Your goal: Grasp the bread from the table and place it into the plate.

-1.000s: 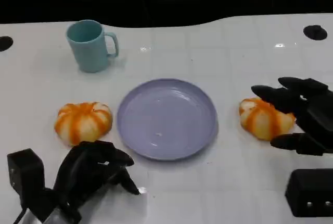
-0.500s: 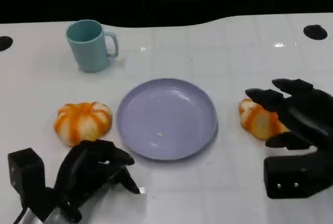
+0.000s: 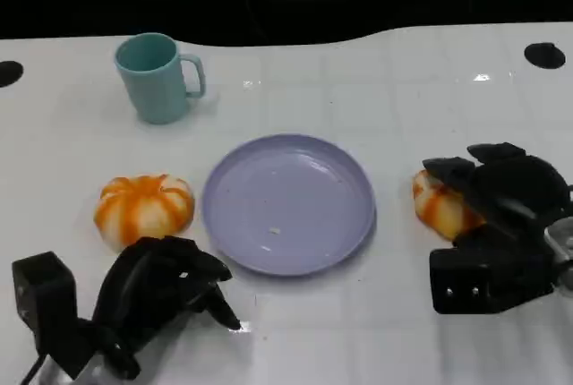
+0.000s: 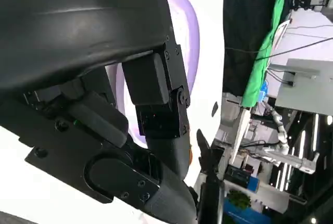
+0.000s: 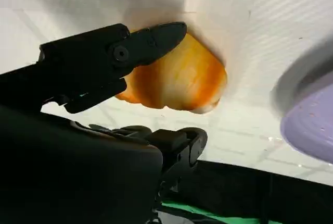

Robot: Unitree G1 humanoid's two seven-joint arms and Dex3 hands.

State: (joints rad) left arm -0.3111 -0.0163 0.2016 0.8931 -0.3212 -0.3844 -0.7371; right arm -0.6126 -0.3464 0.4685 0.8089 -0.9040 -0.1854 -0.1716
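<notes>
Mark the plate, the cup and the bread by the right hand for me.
plate (image 3: 309,170): head view, on a bare part of its far inner surface.
cup (image 3: 154,81): head view, on its outer wall.
bread (image 3: 439,208): head view, on the exposed side facing the plate.

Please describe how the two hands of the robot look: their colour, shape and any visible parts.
Both hands are matte black. The left hand has a rounded shell, and a boxy black block sits at its wrist. The right hand has a similar rectangular block with small pale dots below it. In the wrist views, the fingers are flat, jointed black links with round screws and tapered tips. The forearms are hardly visible.
</notes>
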